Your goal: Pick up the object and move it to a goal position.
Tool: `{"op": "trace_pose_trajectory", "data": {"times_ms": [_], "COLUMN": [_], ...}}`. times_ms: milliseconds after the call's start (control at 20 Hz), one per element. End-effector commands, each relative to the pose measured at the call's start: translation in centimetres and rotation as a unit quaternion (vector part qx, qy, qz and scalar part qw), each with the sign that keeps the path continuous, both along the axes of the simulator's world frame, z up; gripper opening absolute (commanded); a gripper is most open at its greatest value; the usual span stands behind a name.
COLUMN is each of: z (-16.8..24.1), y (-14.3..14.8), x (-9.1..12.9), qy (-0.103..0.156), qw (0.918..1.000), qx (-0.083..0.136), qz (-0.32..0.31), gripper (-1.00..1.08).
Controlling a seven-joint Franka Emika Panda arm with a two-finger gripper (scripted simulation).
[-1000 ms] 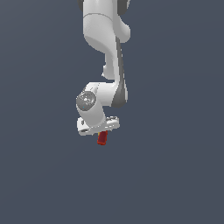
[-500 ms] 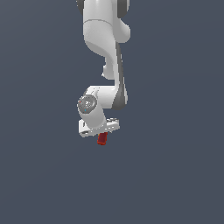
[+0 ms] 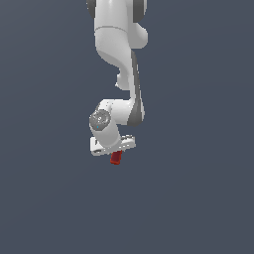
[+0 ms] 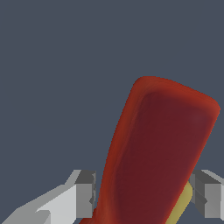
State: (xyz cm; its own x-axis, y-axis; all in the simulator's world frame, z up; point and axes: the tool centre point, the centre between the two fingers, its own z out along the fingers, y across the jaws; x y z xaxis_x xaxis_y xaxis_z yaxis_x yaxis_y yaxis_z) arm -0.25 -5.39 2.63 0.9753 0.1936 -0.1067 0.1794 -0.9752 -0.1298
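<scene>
Arm barely shifted since before, tool [image 3: 115, 155] open around red drill [image 3: 116, 158]

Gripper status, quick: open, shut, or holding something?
Gripper: open around the red toy drill, one finger on each side of it.

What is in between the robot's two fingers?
The red toy drill sits between the end effector's fingers, with a bit of yellow showing beside it. The wrist view shows this best.

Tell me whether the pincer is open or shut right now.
Open around the toy drill: in the wrist view both fingers flank its red body; the exterior view shows it beneath the pincer.
</scene>
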Motion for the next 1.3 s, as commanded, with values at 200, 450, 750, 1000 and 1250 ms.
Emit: {"op": "trace_pose_trajectory", "data": {"times_ms": [200,450,750,1000,1250], "z": [0.0,0.7,3.6,7.8,11.6], "y": [0.0,-0.6,-3.3,-6.9,-10.3], "x": [0.0,-0.2,-0.8,-1.7,-2.4], "qy": [0.0,0.0,0.0,0.0,0.0], "qw": [1.0,1.0,1.0,1.0,1.0], "qx": [0.0,0.0,0.0,0.0,0.001], "qz": [0.0,0.0,0.0,0.0,0.0], "gripper": [-1.0,-1.0,-1.0,-1.0,-1.0]}}
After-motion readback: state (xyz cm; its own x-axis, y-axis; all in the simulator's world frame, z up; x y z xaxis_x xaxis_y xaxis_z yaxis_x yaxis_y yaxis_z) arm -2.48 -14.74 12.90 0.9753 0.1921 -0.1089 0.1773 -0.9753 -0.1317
